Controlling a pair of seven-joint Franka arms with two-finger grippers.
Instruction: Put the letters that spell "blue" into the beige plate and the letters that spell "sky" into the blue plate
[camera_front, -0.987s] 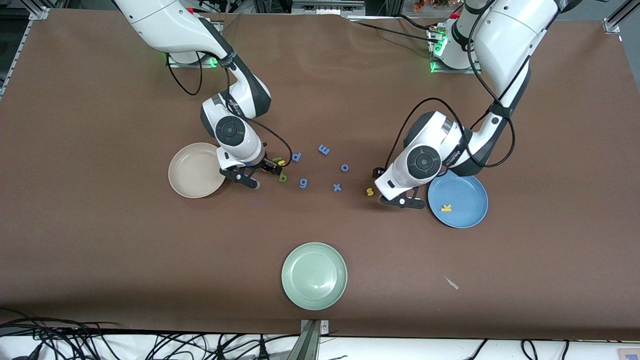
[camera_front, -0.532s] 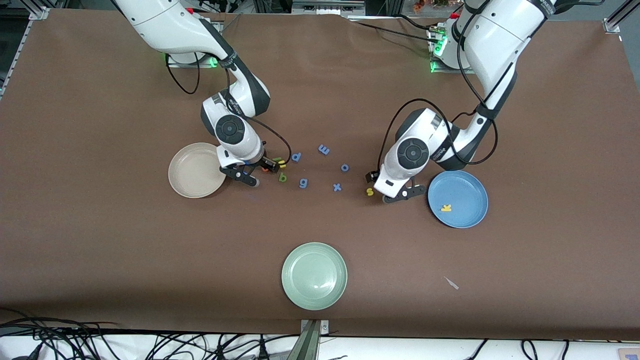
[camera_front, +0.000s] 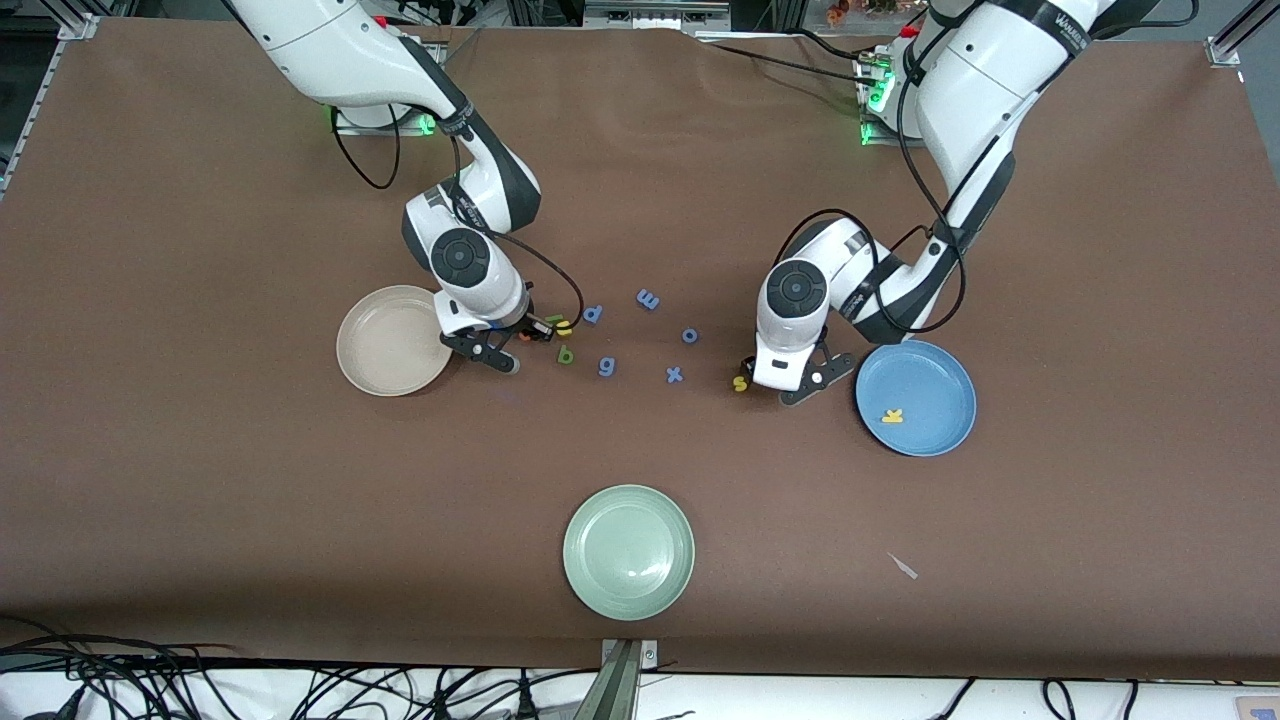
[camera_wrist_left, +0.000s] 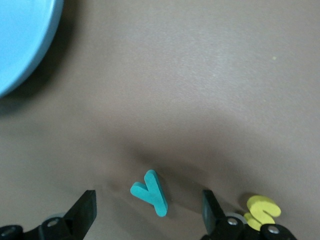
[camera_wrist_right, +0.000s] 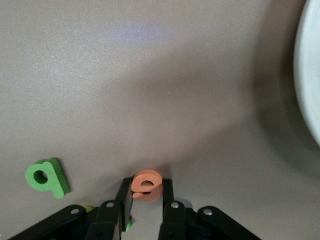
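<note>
I see five blue letters lying loose on the brown table (camera_front: 200, 450): a blue d (camera_front: 593, 315), a blue m (camera_front: 648, 299) and a blue o (camera_front: 690, 335), with a blue g (camera_front: 606, 367) and a blue x (camera_front: 675, 375) nearer to the front camera. A pale green plate (camera_front: 628, 552) sits well apart from them, close to the table's near edge. A small pale scrap (camera_front: 904, 567) lies toward the left arm's end. Black cables (camera_front: 150, 680) trail below the table edge.
</note>
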